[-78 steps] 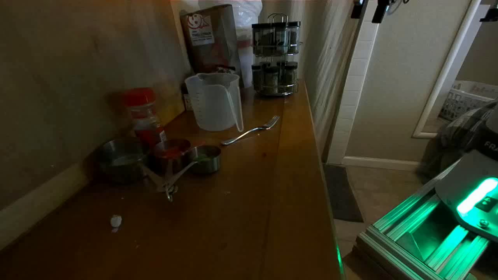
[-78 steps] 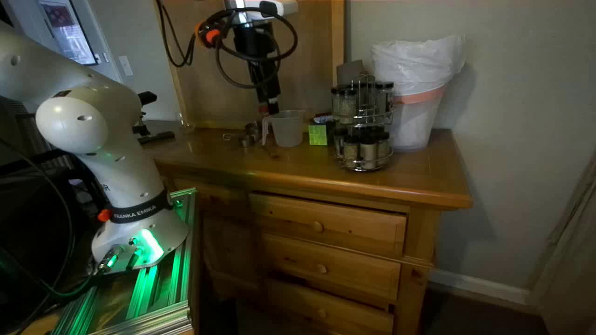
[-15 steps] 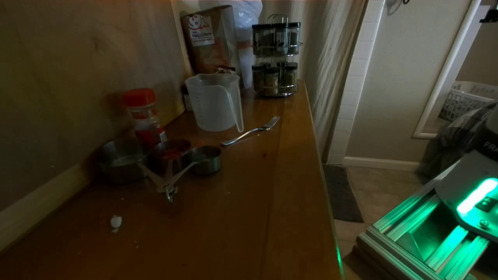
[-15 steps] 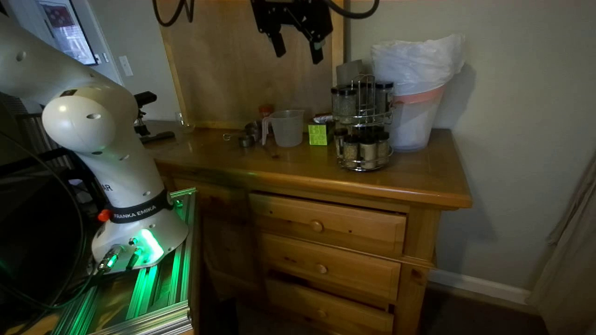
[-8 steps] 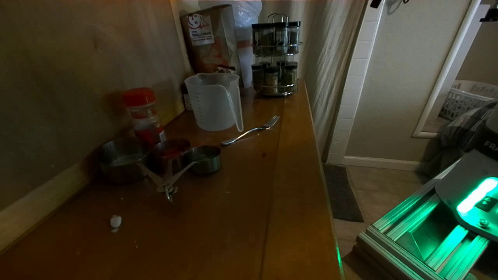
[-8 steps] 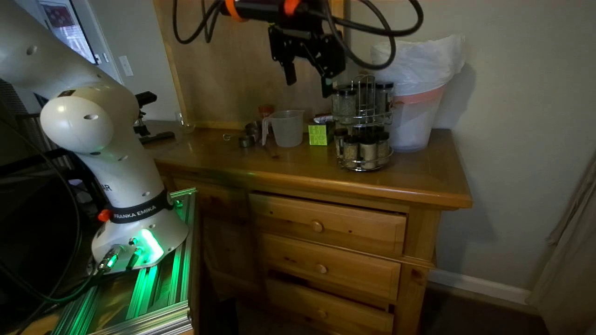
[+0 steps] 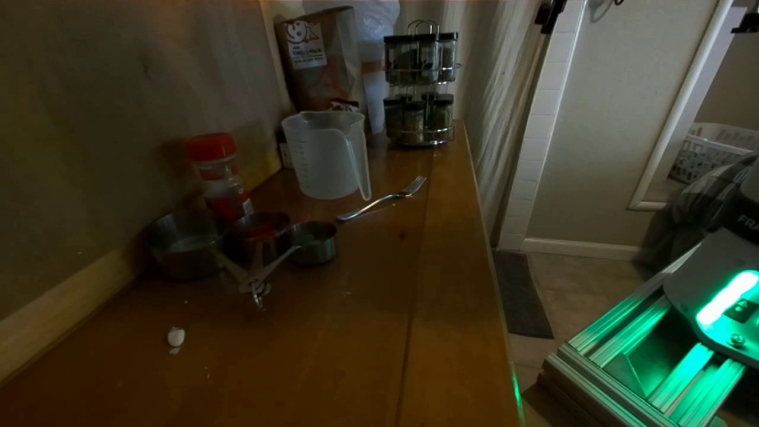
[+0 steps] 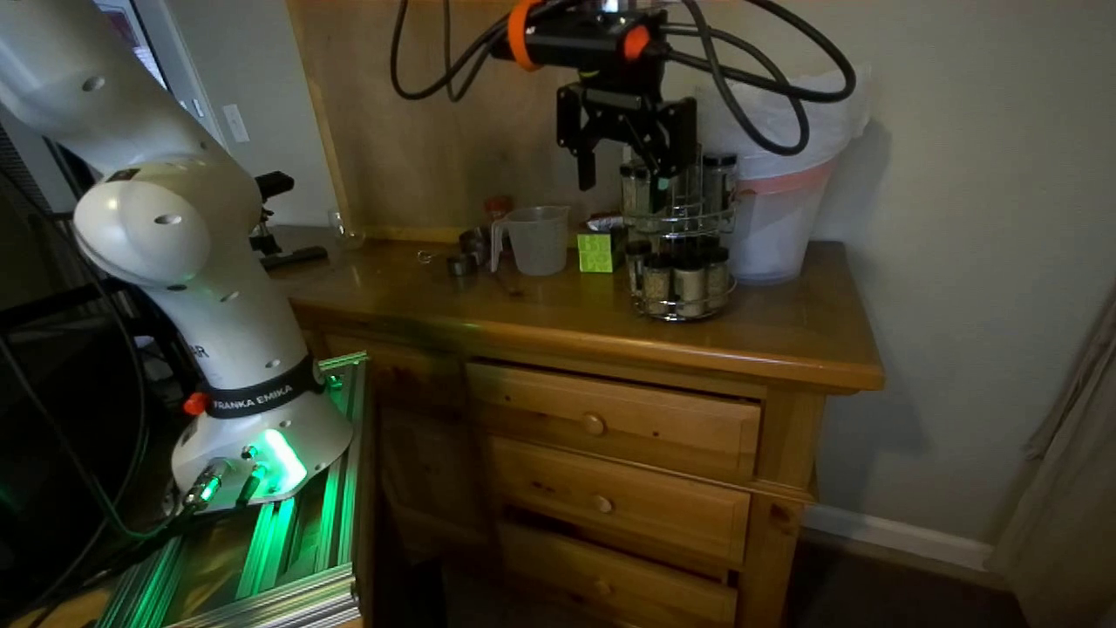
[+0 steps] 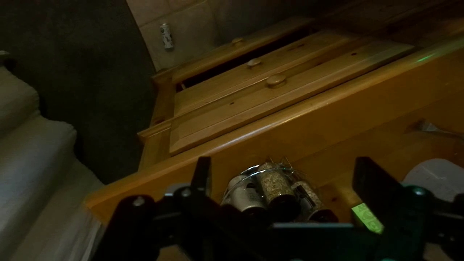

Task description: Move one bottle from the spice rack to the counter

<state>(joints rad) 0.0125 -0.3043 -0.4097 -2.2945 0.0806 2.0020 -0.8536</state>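
Observation:
The spice rack (image 8: 680,315) is a two-tier wire rack of small clear jars with dark lids. It stands upright at the far end of the counter in an exterior view (image 7: 420,143). My gripper (image 8: 623,185) is open and empty, pointing down at upper-tier height. Its right finger overlaps the upper jars in that view; whether it touches them I cannot tell. In the wrist view the jaws (image 9: 283,161) are wide apart, with several jars, one with greenish flakes (image 9: 273,183), showing between them. The brown wooden counter (image 7: 356,356) lies below. The gripper body hides part of the rack.
On the counter are a translucent measuring pitcher (image 7: 326,160), a fork (image 7: 382,201), metal measuring cups (image 7: 311,243), a red-lidded container (image 7: 213,151) and a green-sided box (image 8: 595,253). A white bagged bin (image 8: 776,235) stands behind the rack, near a brown bag (image 7: 320,89).
My gripper has moved rightward over the counter to the spice rack in an exterior view. It was farther left before that. It stays open; the rack and jars have not moved.

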